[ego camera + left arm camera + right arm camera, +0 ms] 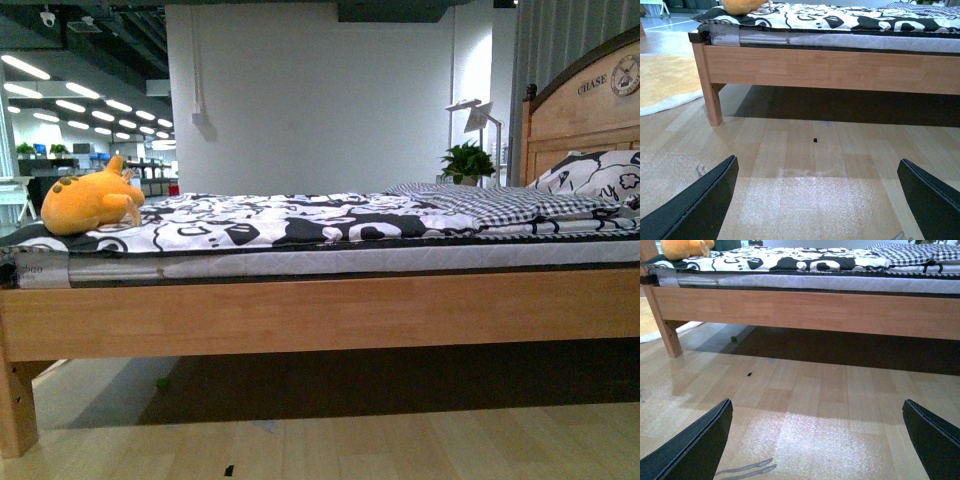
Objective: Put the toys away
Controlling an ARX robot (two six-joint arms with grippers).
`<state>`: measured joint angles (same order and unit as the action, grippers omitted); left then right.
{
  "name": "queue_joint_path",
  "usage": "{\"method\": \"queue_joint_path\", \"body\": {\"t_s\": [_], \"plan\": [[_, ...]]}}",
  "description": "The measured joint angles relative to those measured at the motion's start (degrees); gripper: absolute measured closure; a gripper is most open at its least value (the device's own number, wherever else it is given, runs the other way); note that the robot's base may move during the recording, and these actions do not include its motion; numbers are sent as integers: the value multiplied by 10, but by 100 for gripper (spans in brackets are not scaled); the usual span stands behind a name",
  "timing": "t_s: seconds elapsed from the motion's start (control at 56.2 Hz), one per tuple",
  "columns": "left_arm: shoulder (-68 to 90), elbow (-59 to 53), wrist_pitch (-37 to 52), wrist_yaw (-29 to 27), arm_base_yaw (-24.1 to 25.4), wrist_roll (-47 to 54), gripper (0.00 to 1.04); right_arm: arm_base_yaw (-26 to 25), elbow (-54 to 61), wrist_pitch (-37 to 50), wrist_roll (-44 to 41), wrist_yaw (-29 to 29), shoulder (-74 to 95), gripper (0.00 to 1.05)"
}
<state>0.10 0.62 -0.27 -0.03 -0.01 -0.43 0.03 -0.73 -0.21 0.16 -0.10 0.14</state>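
Note:
The toy, an orange-yellow plush animal [90, 203] with dark marks on its back, lies on the foot end of the bed, at the left in the front view. Its lower part shows in the left wrist view [742, 6] and the right wrist view [686, 248]. My left gripper [817, 200] is open above the wooden floor, far below and short of the plush. Over the floor in front of the bed side, my right gripper [817, 440] is open too, with nothing between its fingers. Neither arm appears in the front view.
A wooden bed frame [320, 312] carries a mattress with a black-and-white patterned cover [290, 222]; pillows and a headboard [585, 115] stand at the right. The bed's leg [713, 102] is at the left. A yellow rug [665, 80] lies beyond the leg. Dark space runs under the bed.

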Motion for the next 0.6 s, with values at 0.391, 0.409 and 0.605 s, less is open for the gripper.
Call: {"method": "queue_joint_path", "body": {"t_s": [0.391, 0.409, 0.605], "plan": [[0, 0, 0, 0, 0, 0, 6, 0, 0, 0, 0, 0, 0, 0], [0, 0, 0, 0, 0, 0, 6, 0, 0, 0, 0, 0, 0, 0], [0, 0, 0, 0, 0, 0, 6, 0, 0, 0, 0, 0, 0, 0]]}}
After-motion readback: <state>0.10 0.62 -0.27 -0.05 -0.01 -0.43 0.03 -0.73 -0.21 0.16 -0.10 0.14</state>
